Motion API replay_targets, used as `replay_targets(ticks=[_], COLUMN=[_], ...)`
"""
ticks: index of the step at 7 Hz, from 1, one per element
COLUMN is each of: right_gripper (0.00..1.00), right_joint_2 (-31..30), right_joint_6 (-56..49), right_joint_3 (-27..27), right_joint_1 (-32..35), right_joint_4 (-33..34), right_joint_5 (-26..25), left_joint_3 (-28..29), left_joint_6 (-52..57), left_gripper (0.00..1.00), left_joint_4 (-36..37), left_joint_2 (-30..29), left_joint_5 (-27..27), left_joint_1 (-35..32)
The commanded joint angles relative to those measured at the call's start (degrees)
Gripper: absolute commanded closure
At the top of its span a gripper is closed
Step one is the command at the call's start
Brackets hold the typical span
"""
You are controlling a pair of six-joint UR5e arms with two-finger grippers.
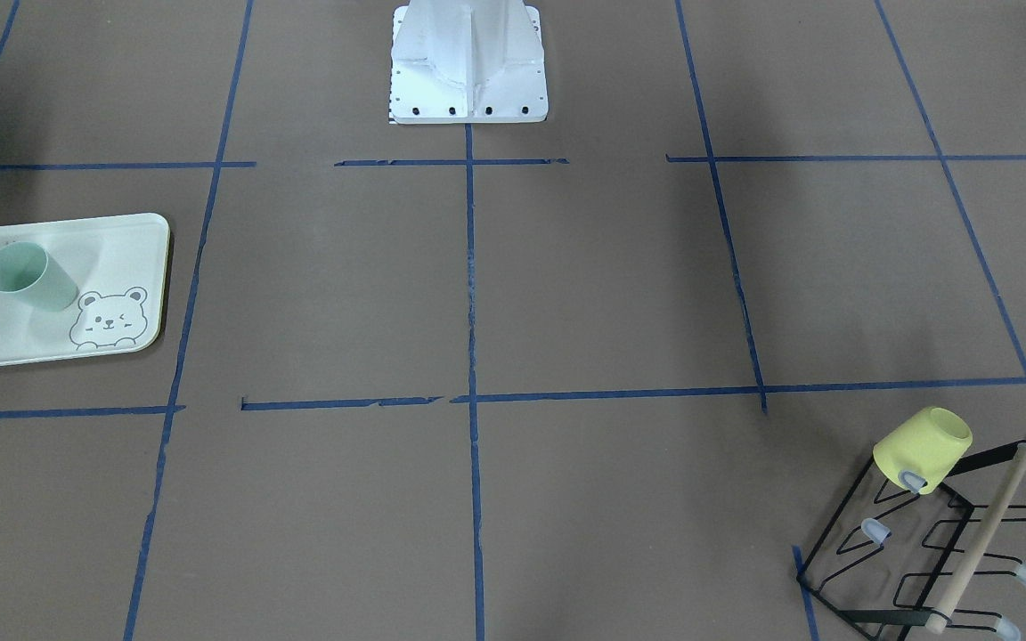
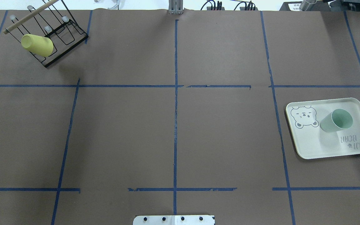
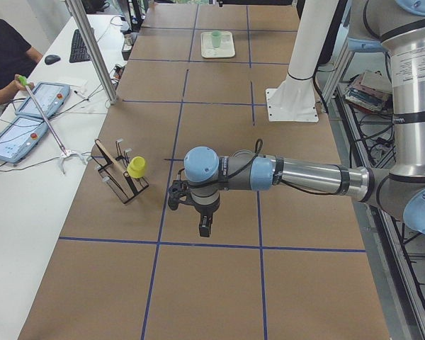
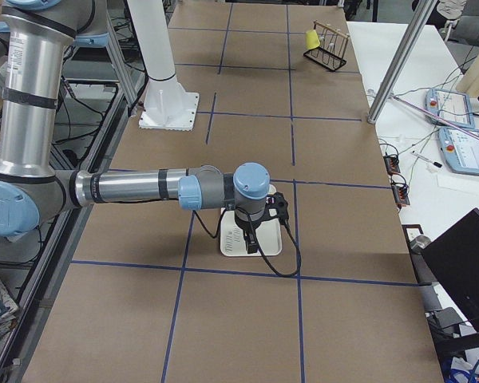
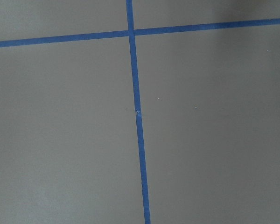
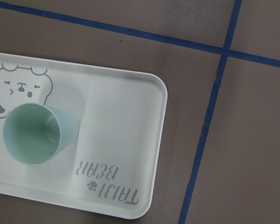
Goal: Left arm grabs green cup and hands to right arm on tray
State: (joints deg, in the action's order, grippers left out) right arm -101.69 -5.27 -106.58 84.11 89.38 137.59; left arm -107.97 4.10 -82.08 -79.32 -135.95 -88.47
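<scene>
Pale mint-green plastic tumbler, upright on cream bear-print rectangular tray; left gripper, right gripper: aperture indiscernible; advise withdrawing vertically, clear of tumbler.

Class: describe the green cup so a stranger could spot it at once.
On the brown table gridded with blue tape, find the flat cream-green rectangular tray with a bear drawing. The small mint-green plastic cup stands upright on it beside the bear; the yellow plastic cup sits apart on a black wire rack.

Small yellow plastic cup sits tilted on peg of black wire drying rack with wooden rod handle. Rack stands on brown table cover, crossed by blue tape lines.
</scene>
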Motion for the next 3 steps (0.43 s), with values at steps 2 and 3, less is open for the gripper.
replay_targets(ticks=[2, 3], right_gripper=[0.00, 0.00], right_joint_2=[0.0, 0.0], right_joint_6=[0.0, 0.0], right_joint_3=[0.0, 0.1], right_joint_1=[0.0, 0.0], right_joint_4=[0.0, 0.0], right_joint_5=[0.1, -0.1], left_joint_3=[0.0, -0.2], left_joint_6=[-0.1, -0.2], left_gripper=[0.00, 0.00], left_joint_4=[0.3, 0.4], left_joint_2=[-0.1, -0.2], left_joint_5=[0.3, 0.2], left_joint_1=[0.1, 0.1])
